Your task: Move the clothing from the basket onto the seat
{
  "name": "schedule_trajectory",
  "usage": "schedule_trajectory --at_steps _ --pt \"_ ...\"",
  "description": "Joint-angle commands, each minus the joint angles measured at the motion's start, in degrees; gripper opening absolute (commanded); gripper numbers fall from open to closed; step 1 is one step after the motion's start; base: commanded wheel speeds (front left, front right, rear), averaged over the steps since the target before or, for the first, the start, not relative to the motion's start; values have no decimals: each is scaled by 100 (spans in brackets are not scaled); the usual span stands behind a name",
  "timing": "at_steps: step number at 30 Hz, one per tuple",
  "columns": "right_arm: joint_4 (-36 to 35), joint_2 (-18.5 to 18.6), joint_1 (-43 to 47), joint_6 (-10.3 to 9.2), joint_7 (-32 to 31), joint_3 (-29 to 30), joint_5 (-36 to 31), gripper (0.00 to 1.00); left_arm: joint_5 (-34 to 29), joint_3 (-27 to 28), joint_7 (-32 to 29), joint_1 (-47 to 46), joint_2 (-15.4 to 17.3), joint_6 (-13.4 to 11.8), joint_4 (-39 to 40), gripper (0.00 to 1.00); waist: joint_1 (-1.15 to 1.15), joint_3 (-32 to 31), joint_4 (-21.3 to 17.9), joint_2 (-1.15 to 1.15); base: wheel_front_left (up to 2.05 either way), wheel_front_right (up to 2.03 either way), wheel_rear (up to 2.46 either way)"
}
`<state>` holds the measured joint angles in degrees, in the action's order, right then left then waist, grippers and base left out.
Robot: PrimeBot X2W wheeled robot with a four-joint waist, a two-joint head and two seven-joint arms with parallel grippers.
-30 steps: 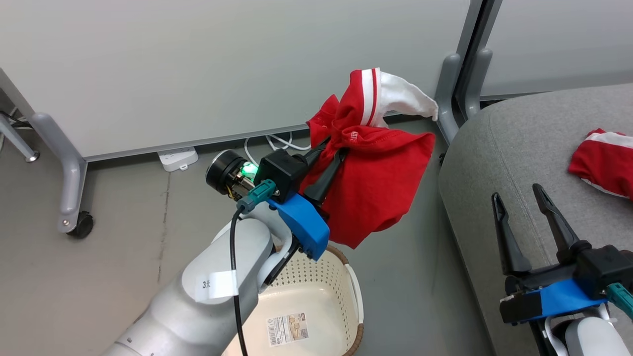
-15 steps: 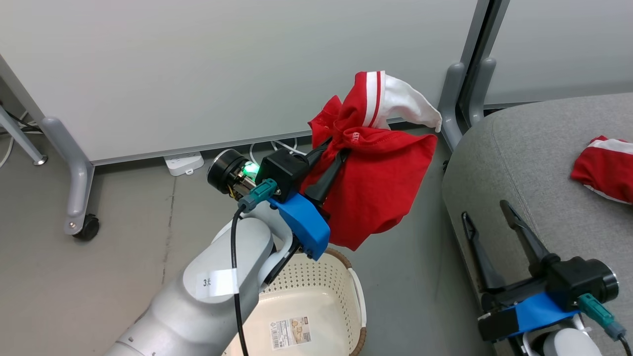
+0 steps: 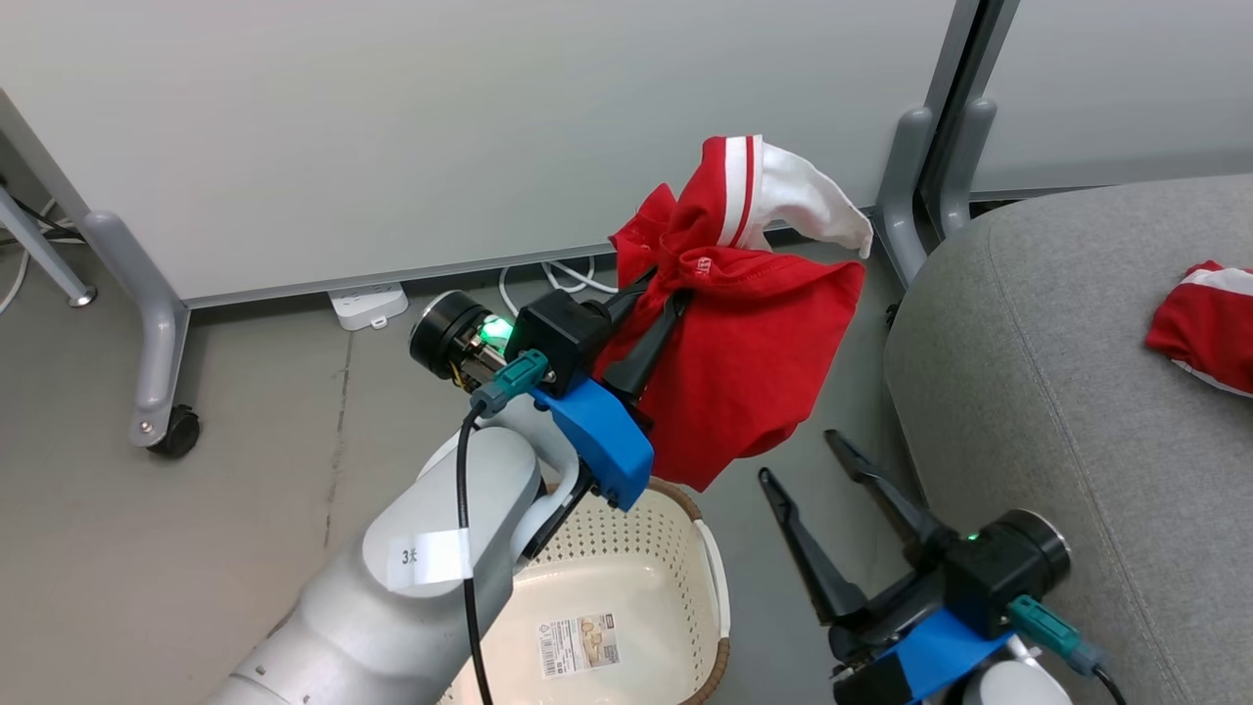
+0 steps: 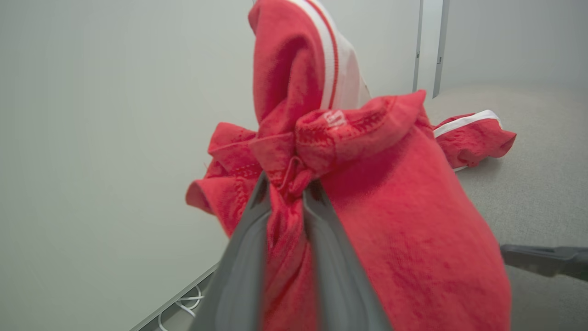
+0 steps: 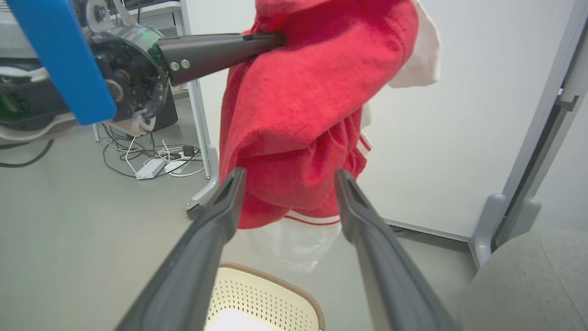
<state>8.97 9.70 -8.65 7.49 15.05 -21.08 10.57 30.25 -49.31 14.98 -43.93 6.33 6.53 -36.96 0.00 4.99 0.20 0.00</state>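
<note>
Abt half done: one soft red white-striped garment (image 3: 1209,323) lies on the big light grey fabric seat (image 3: 1057,323), far right of the left pincer (image 3: 664,294), which clamps the 2nd such garment (image 3: 754,372), not yet delivered, above the cream perforated plastic basket (image 3: 626,548), seemingly empty; right pincer (image 3: 799,455) gapes empty, lower right.

Head cam looks down, L wrist tight on garment (image 4: 390,230), R wrist below, all share it
</note>
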Motion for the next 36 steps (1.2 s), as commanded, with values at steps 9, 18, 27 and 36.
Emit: schedule_trajectory --at_steps 9,18,27,36 --pt "165 -31 -494 1 19 -433 282 100 -66 20 31 -135 -46 47 -13 0 0 115 69 0 0 0 0" --pt "594 -184 -892 1 19 -405 212 100 -110 22 30 -177 -112 52 2 0 0 189 131 0 0 0 0" --pt "1064 -479 -1223 1 19 -223 259 100 -156 20 30 -213 -177 73 19 0 0 256 170 0 0 0 0" --pt "1660 -672 -1636 1 19 -44 261 100 -157 9 31 -235 -239 91 19 0 0 321 209 0 0 0 0"
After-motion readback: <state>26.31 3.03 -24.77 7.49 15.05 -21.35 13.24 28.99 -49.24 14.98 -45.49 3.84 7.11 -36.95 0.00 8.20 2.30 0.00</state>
